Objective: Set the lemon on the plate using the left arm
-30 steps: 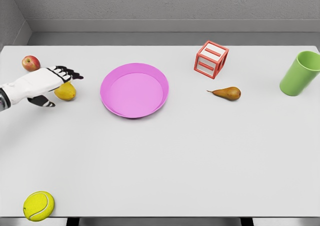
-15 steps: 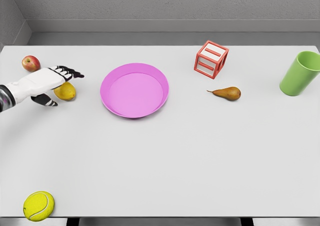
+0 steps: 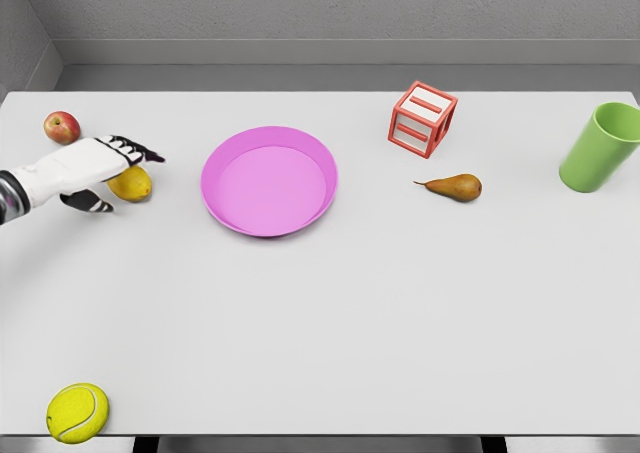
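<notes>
A yellow lemon (image 3: 133,185) lies on the white table, left of the pink plate (image 3: 269,180). My left hand (image 3: 105,168) hovers over the lemon's left and top side, partly covering it. Its fingers (image 3: 138,152) stretch out above the fruit and the thumb (image 3: 92,204) hangs below it, spread and not closed on it. The plate is empty. My right arm does not show.
A red apple (image 3: 62,127) sits just behind the hand. A tennis ball (image 3: 77,412) lies at the front left corner. At the right are a red-and-white cube (image 3: 422,119), a pear (image 3: 456,187) and a green cup (image 3: 600,147).
The left hand has shifted slightly left and lowered a little over the lemon. The lemon has not moved.
</notes>
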Controlling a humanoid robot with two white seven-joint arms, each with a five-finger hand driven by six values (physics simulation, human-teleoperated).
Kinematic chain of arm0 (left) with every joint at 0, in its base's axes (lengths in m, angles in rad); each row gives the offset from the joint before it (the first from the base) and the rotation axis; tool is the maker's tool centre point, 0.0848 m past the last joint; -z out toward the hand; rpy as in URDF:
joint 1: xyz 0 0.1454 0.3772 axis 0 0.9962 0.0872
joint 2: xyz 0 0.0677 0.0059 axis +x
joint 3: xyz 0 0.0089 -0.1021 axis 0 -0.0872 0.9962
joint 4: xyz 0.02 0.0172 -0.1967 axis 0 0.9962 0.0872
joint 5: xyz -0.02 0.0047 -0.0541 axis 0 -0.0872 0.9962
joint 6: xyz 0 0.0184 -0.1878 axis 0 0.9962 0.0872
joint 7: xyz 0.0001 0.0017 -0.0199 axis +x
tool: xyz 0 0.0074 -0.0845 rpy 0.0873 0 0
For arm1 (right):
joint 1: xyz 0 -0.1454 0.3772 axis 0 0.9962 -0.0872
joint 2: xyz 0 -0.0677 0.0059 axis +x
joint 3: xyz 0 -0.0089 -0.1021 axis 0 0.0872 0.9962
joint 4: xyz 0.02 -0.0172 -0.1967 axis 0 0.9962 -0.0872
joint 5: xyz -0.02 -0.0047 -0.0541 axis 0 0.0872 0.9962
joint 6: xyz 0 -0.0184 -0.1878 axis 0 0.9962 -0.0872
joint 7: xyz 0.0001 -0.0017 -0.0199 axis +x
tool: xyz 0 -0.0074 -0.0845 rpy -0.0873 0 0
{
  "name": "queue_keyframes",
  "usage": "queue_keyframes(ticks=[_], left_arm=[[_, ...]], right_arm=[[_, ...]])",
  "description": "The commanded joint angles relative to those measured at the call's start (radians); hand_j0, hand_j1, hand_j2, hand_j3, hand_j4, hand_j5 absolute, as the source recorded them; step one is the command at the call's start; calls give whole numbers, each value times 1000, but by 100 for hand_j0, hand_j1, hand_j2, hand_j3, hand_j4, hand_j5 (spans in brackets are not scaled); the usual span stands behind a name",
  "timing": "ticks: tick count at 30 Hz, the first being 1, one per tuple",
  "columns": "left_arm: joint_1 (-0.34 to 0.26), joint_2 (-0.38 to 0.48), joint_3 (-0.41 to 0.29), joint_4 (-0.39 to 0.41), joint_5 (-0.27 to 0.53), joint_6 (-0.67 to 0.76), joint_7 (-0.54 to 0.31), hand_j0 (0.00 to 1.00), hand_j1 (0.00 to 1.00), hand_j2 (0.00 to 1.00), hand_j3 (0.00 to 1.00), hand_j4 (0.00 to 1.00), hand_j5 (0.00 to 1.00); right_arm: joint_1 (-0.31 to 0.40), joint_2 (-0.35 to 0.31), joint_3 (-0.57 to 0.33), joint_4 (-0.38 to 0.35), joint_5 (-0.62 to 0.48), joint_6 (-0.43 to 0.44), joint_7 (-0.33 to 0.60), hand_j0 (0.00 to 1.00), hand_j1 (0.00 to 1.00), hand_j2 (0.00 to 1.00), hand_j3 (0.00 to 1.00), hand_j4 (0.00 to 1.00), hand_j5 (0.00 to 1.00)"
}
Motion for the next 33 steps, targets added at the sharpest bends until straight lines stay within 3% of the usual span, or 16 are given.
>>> queue_keyframes(ticks=[1, 8, 21, 33], left_arm=[[0, 2, 0, 14, 3, 1, 0, 89, 89, 89, 89, 89, 89], [0, 8, 0, 19, -20, 1, -1, 78, 78, 78, 78, 78, 78], [-2, 6, 3, 12, -11, 1, 0, 74, 74, 74, 74, 74, 74], [-3, 5, 4, 9, -8, 1, 2, 56, 56, 56, 56, 56, 56]], right_arm=[[0, 0, 0, 0, 0, 0, 0, 100, 100, 100, 100, 100, 100], [0, 0, 0, 0, 0, 0, 0, 100, 100, 100, 100, 100, 100], [0, 0, 0, 0, 0, 0, 0, 100, 100, 100, 100, 100, 100], [0, 0, 0, 0, 0, 0, 0, 100, 100, 100, 100, 100, 100]])
